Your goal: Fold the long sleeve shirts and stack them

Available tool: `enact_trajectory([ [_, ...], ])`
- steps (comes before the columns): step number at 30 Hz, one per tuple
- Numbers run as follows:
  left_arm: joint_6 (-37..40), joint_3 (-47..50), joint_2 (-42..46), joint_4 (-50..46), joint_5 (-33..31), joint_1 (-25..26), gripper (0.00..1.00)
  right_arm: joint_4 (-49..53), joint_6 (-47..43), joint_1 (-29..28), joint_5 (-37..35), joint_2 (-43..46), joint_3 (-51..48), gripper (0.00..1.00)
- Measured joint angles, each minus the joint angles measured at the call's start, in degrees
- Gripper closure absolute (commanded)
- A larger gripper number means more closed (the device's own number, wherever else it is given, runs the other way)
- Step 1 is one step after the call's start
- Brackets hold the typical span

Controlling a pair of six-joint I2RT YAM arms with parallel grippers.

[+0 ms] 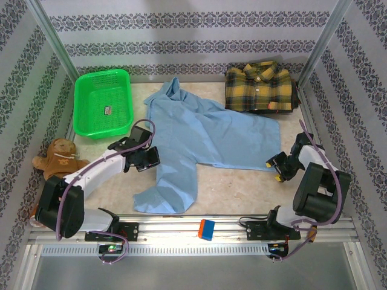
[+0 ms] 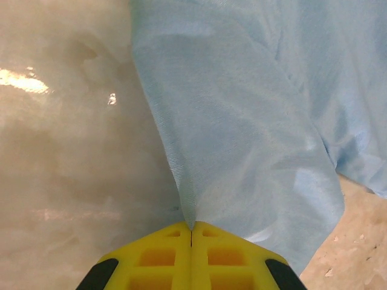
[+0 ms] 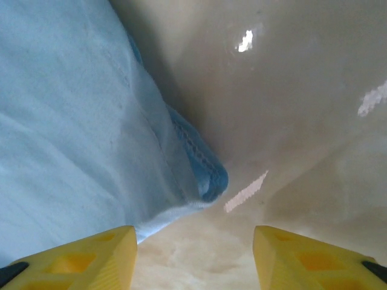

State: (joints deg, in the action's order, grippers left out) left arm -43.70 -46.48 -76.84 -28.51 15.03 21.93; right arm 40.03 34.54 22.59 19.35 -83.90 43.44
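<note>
- Left gripper (image 2: 191, 228): jaws pressed together on a pinched ridge of the light blue shirt (image 2: 254, 121), taken at its left edge.
- Right gripper (image 3: 195, 234): jaws wide apart with nothing between them. The shirt's stitched hem corner (image 3: 208, 178) lies just ahead, nearer the right finger.
- Light blue shirt (image 1: 205, 136): spread unfolded mid-table (image 1: 242, 187), collar to the left, one sleeve trailing toward the near edge.
- Plaid flannel shirt (image 1: 259, 87): already folded, in the rear right corner.
- Step, as judged: securing both sides of the blue shirt for its first fold. The next move calls for the right jaws to advance and close on the hem corner before both arms lift together.
- Unclear: how many cloth layers the left pinch holds, and where the second sleeve lies.
</note>
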Motion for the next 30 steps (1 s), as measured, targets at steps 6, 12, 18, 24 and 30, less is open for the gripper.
enact_trajectory([
  [6,0.02,0.37,2.38,-1.9,-0.04,0.0,1.0,-1.7,0.83,0.0,-2.05,-3.17,1.18,0.6],
  [12,0.0,1.22,6.16,-4.33,-0.33,-0.07,1.0,-2.56,0.28,0.02,-4.15,-3.19,3.02,0.9],
  [18,-0.02,2.78,11.17,-6.78,-1.16,-0.5,1.0,-3.15,-0.02,0.0,-5.01,-2.93,2.89,1.0],
  [24,0.04,2.73,13.4,-9.27,-1.16,-0.7,1.0,-1.44,-0.28,0.0,-5.16,1.6,2.16,1.0],
  [30,0.42,2.45,14.12,-11.58,-1.22,-0.98,1.0,0.2,-0.61,0.0,-5.16,4.13,2.19,1.0],
])
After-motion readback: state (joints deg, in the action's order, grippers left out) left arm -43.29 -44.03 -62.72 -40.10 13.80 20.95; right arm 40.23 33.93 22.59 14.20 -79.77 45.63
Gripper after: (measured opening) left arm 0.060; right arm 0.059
